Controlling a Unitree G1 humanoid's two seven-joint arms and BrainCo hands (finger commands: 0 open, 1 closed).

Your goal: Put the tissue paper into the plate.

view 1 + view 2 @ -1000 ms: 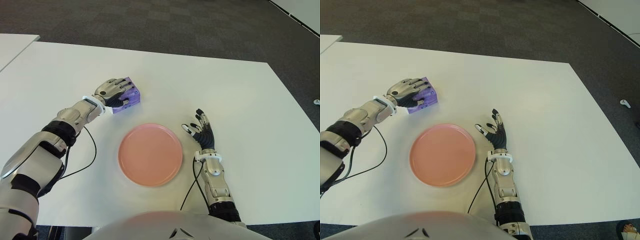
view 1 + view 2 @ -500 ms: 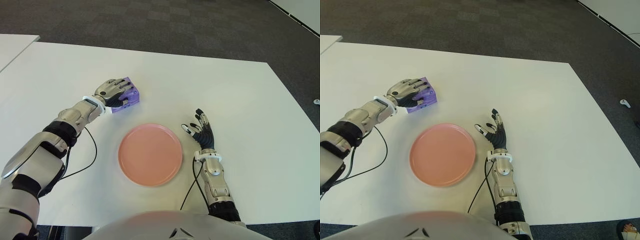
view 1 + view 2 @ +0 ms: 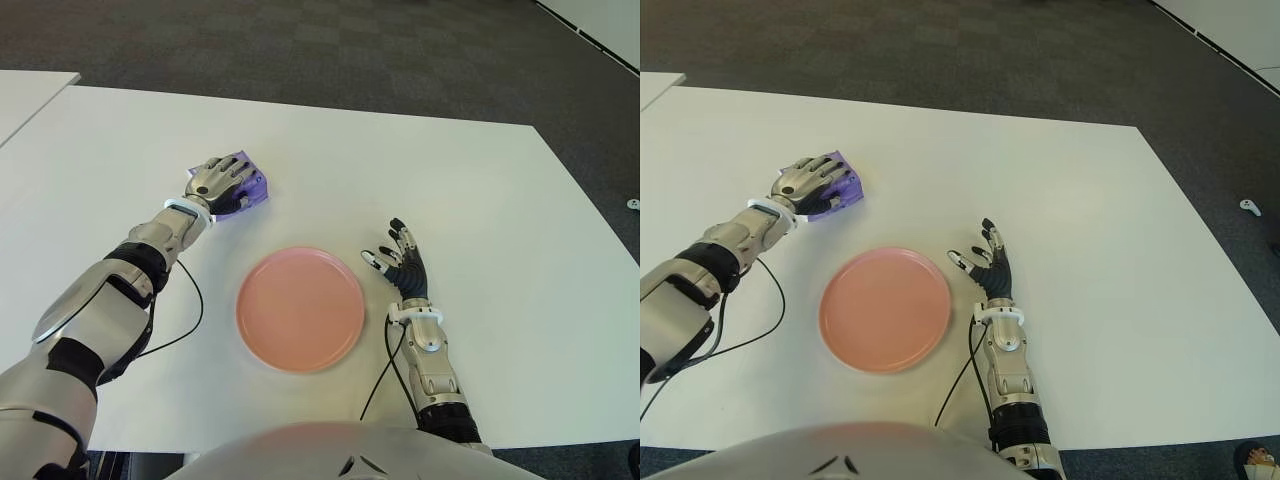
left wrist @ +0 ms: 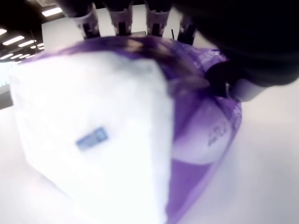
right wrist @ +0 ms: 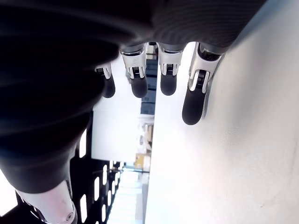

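Tissue paper point(image 3: 246, 187): purple pack, on white table point(image 3: 480, 190), beyond and left of pink plate point(image 3: 300, 309), apart from it. Covered from above by open left hand point(image 3: 220, 181), fingers over top (long axis not clear). Right hand point(image 3: 402, 266): fingers spread, empty, just right of plate. Beyond table: dark carpet point(image 3: 330, 50).

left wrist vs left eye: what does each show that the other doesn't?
Left wrist only: the pack's white face with a small blue mark, and the fingers over its top edge.

Left eye only: the pink plate, empty, the right hand open to the plate's right, and the dark floor beyond the white table.

Both: the left hand open on the purple tissue pack, which is not yet in the plate.
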